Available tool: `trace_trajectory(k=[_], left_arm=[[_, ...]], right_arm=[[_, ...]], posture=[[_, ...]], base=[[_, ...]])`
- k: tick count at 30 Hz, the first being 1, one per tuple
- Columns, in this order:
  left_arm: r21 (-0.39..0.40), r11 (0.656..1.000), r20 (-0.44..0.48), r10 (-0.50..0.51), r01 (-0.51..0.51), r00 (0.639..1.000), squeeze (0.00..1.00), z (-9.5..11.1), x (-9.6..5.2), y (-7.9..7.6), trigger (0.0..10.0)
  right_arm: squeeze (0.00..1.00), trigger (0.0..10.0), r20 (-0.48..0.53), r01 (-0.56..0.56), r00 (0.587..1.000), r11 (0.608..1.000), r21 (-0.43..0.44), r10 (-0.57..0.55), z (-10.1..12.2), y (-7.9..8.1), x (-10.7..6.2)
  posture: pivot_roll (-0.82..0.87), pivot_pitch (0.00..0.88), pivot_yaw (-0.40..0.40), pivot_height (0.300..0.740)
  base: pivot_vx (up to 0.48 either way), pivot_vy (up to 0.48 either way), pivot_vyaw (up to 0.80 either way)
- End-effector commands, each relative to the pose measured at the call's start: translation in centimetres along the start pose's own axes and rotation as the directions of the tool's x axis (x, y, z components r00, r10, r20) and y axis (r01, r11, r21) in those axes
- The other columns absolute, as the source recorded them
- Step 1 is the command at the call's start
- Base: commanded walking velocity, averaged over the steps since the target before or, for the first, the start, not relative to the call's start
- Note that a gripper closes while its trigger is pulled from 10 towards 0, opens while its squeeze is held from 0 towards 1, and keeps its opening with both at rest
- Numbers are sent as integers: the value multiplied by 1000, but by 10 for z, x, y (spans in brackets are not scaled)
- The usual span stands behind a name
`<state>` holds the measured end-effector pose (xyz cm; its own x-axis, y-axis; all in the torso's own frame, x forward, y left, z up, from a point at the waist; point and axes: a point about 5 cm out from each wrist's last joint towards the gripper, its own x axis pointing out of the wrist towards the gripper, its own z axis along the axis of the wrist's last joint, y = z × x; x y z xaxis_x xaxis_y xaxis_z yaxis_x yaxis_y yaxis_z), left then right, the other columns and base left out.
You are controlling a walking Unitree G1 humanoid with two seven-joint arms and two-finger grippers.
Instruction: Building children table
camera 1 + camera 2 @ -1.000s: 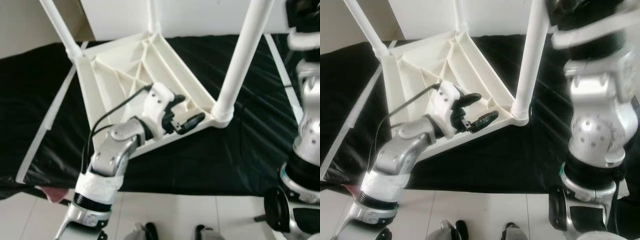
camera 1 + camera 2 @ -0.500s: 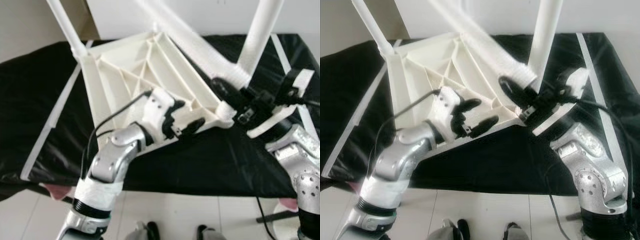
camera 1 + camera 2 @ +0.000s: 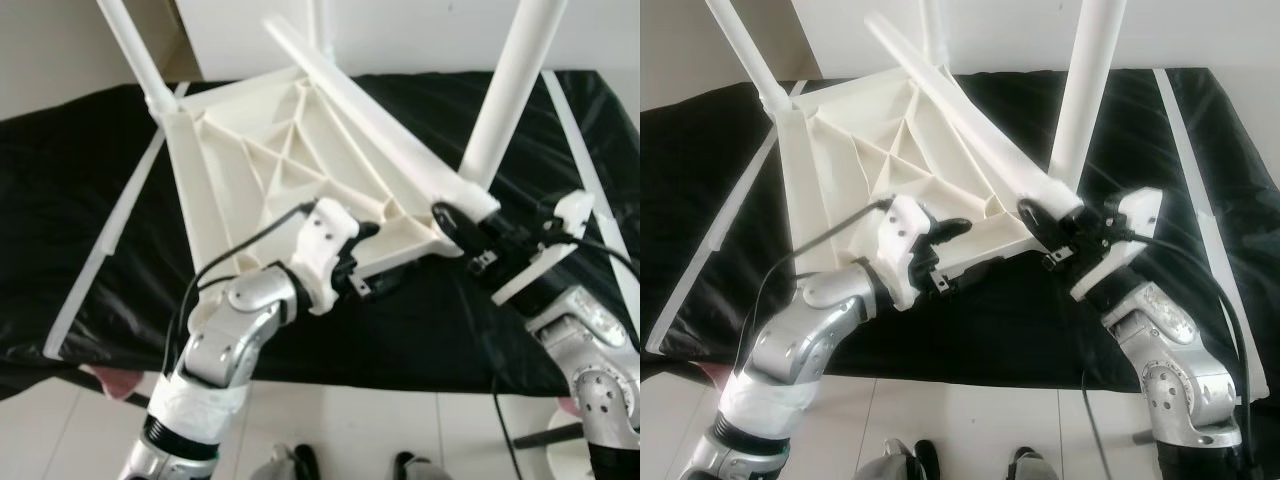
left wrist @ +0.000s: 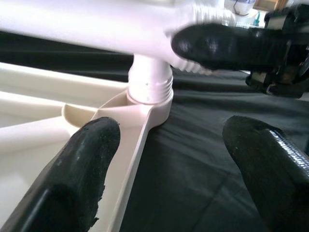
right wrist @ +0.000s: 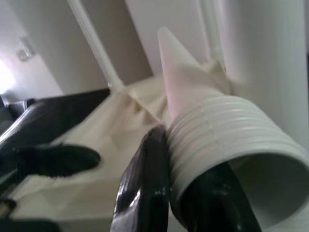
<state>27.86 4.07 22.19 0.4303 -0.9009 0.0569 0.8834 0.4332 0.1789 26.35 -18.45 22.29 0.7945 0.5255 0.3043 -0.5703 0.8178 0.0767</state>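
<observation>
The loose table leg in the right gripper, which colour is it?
White. The loose table leg, with its ribbed threaded end, shows best in the right wrist view, held by the right gripper.

upright leg (image 3: 505, 95) and slanted leg (image 3: 370, 120) crowd corner

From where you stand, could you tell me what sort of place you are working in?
Probably a room in a home, used here as an assembly spot: an upturned white plastic table lies on a surface covered with black cloth, with pale floor tiles below and a plain white wall behind.

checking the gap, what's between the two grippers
The tabletop's corner socket with a leg screwed in, plus black cloth, seen in the left wrist view.
</observation>
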Motion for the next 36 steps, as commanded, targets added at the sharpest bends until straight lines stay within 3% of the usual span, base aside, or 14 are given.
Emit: trace_trajectory(k=[1, 5, 7, 10, 18, 22, 25, 29, 34, 35, 36], left_arm=[[6, 1000, -9, -7, 7, 1000, 0, -1, -1, -2, 10000], [8, 1000, -9, -6, 6, 1000, 0, 0, 0, -2, 10000], [11, 1000, -10, -8, 8, 1000, 0, 0, 2, -4, 10000], [12, 1000, -9, -7, 7, 1000, 0, 0, 3, -5, 10000], [-6, 1000, 3, 29, -29, 1000, 0, 1, 10, -9, 10000], [-13, 999, 1, 46, -46, 999, 0, 1, 13, -7, 10000], [-14, 998, 1, 65, -65, 998, 0, 2, 17, -2, 10000], [-14, 998, -3, 66, -66, 998, 0, 3, 18, 0, 10000], [-39, 998, 15, 58, -57, 998, 27, 10, 21, 9, 10000], [-74, 996, 30, 57, -55, 998, 1000, 13, 22, 13, 10000], [-74, 996, 30, 57, -55, 998, 1000, 13, 22, 13, 10000]], right_arm=[[0, 10000, 43, 53, 998, 998, -31, -52, 6, -8, -5], [0, 10000, 64, 147, 988, 988, -48, -144, 8, -24, -13], [0, 10000, 105, 247, 965, 966, -71, -239, 15, -40, -23], [0, 10000, 129, 298, 949, 951, -79, -286, 19, -48, -29], [0, 10000, 262, 499, 851, 857, -127, -456, 46, -84, -61], [0, 10000, 240, 467, 872, 873, -143, -427, 41, -79, -55], [0, 10000, 194, 363, 924, 917, -166, -330, 25, -55, -30], [0, 10000, 176, 317, 941, 932, -174, -288, 16, -43, -19], [0, 10000, 160, 240, 964, 954, -177, -213, -6, -9, 4], [0, 10000, 160, 217, 969, 960, -174, -190, -10, 0, 8], [0, 10000, 160, 217, 969, 960, -174, -190, -10, 0, 8]], posture=[[-129, 174, 92, 740], [-131, 180, 93, 740], [-133, 183, 95, 740], [-135, 187, 95, 740], [-138, 198, 103, 740], [-137, 198, 106, 740], [-139, 196, 110, 740], [-137, 194, 108, 740], [-136, 189, 102, 740], [-137, 187, 99, 740], [-137, 187, 99, 740]], base=[[0, 0, 0], [0, 0, 0], [0, 0, 0], [0, 0, 0], [0, 0, 0], [0, 0, 0], [0, 0, 0], [0, 0, 0], [0, 0, 0], [0, 0, 0], [0, 0, 0]])
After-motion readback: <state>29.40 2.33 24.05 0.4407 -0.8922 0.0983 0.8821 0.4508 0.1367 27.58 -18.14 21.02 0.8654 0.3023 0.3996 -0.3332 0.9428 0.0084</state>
